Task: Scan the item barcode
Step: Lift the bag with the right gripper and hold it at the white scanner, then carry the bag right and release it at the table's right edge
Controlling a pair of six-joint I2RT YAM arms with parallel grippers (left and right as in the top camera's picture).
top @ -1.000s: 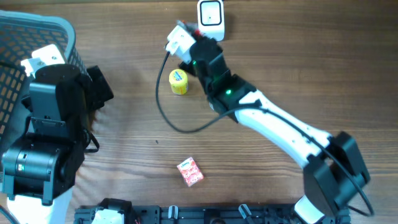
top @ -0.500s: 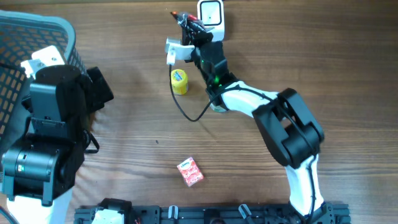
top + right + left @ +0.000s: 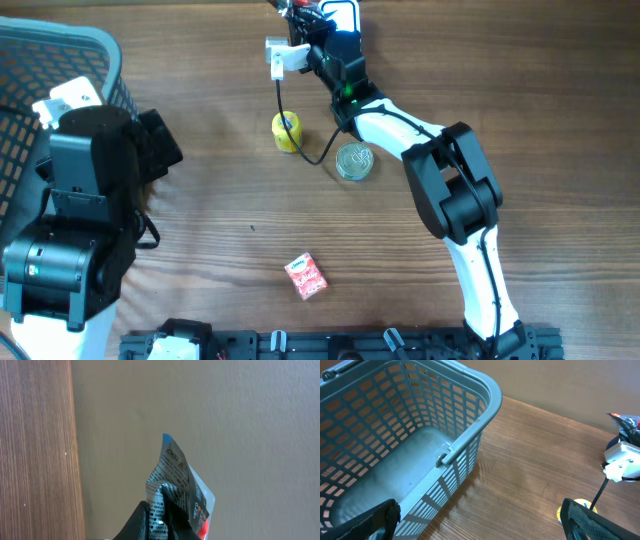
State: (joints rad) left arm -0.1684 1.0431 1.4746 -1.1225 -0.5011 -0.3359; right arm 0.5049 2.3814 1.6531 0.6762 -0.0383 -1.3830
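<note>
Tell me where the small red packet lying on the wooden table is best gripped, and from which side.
Probably from straight above, across the long edges of the small red packet. It lies flat and diagonal on the wooden table, nothing beside it; turn the jaws to match.

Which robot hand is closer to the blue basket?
Left. The left gripper is open, just beside the basket. The right gripper is far away on the other side, shut on a packet.

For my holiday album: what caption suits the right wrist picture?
The right claw pinches a crinkled printed packet, with the wooden table at the left.
</note>
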